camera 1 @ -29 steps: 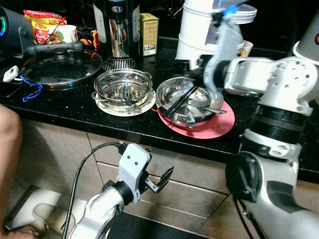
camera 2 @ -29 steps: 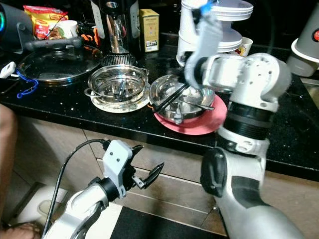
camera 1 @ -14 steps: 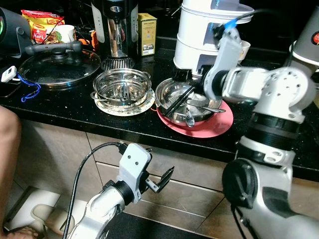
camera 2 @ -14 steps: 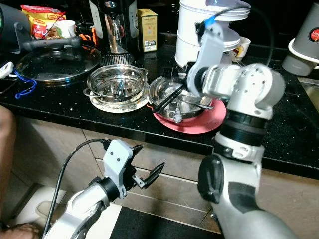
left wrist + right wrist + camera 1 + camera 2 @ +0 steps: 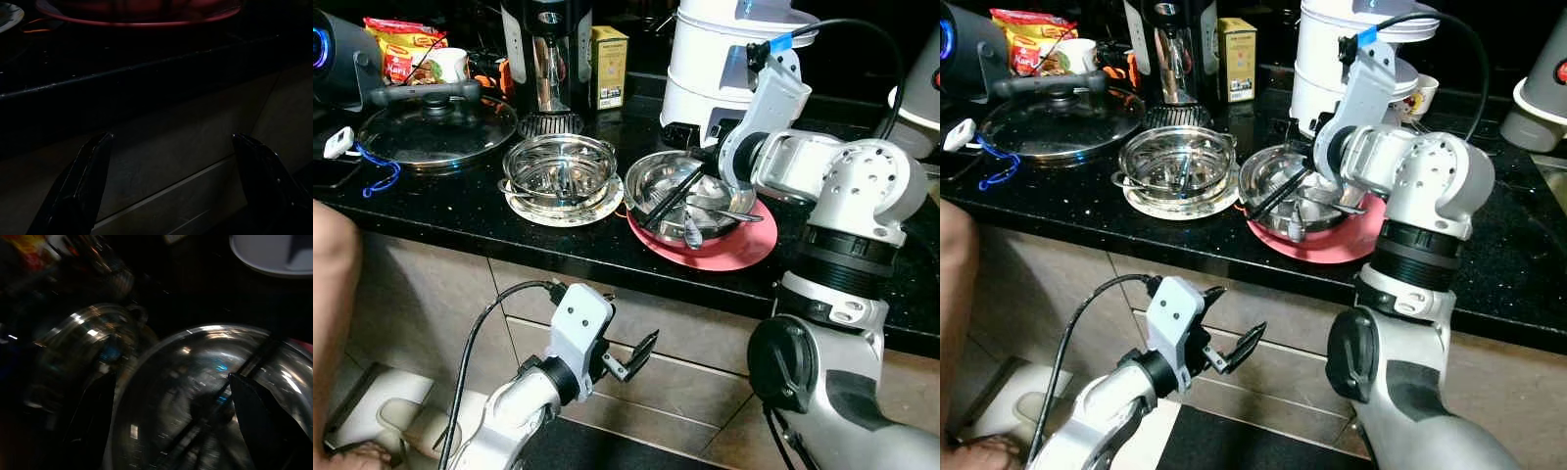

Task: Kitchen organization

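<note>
two steel bowls (image 5: 558, 168) on counter; right claw (image 5: 171, 396) open over one; left claw (image 5: 171, 186) open, empty.

Right arm: we hold it bent at the elbow, with the forearm reaching forward and toward our left.
Right gripper (image 5: 168, 396): its two black fingers (image 5: 90, 416) stand wide apart and hold nothing.
Left arm: we keep it low in front of our body, the wrist turned toward our right.
Left gripper (image 5: 636, 354): its fingers (image 5: 78, 191) are spread apart, with nothing between them.
</note>
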You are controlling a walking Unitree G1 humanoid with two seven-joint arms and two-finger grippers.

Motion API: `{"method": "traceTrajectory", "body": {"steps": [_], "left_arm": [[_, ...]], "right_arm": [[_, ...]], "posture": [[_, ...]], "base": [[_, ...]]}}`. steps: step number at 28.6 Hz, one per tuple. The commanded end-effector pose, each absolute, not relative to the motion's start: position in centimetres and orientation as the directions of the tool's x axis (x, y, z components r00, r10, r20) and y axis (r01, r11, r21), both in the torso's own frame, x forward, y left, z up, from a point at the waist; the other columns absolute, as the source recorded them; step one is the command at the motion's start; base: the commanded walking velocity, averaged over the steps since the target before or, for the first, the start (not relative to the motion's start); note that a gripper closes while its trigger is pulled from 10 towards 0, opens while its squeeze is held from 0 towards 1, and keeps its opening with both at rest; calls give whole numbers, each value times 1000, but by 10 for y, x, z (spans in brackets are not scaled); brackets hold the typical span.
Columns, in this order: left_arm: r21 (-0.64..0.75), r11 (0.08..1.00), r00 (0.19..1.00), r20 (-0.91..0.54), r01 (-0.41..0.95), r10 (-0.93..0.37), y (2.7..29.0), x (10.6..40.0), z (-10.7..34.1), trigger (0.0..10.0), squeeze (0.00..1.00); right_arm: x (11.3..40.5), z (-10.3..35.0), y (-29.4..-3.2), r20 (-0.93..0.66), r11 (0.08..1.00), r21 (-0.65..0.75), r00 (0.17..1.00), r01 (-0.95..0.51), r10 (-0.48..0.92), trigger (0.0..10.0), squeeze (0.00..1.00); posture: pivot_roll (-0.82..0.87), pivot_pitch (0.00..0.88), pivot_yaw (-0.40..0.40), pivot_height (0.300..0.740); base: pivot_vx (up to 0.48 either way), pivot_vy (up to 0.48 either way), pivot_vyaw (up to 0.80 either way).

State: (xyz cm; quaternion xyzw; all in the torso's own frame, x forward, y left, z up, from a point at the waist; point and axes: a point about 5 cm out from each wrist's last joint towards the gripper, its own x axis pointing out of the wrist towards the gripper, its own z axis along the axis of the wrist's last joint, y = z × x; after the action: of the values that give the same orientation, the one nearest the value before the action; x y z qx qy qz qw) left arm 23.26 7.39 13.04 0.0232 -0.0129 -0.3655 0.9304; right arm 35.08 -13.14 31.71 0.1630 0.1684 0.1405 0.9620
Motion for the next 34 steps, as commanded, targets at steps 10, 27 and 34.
{"method": "traceTrajectory", "body": {"steps": [10, 27, 34], "left_arm": [[42, 726, 727, -19, 686, -686, 73, 231, 126, 10000, 0], [42, 731, 732, -15, 682, -682, 73, 232, 127, 10000, 0], [41, 731, 732, -13, 681, -682, 73, 232, 128, 10000, 0]], "right_arm": [[350, 307, -135, -330, 946, 269, 905, -182, 268, 10000, 0], [348, 299, -133, -359, 959, 218, 899, -179, 249, 10000, 0], [348, 296, -134, -369, 968, 183, 900, -173, 231, 10000, 0]], "posture": [[6, 39, -79, 740], [5, 48, -80, 740], [3, 50, -80, 740]], "base": [[0, 0, 0], [0, 0, 0], [0, 0, 0]]}}
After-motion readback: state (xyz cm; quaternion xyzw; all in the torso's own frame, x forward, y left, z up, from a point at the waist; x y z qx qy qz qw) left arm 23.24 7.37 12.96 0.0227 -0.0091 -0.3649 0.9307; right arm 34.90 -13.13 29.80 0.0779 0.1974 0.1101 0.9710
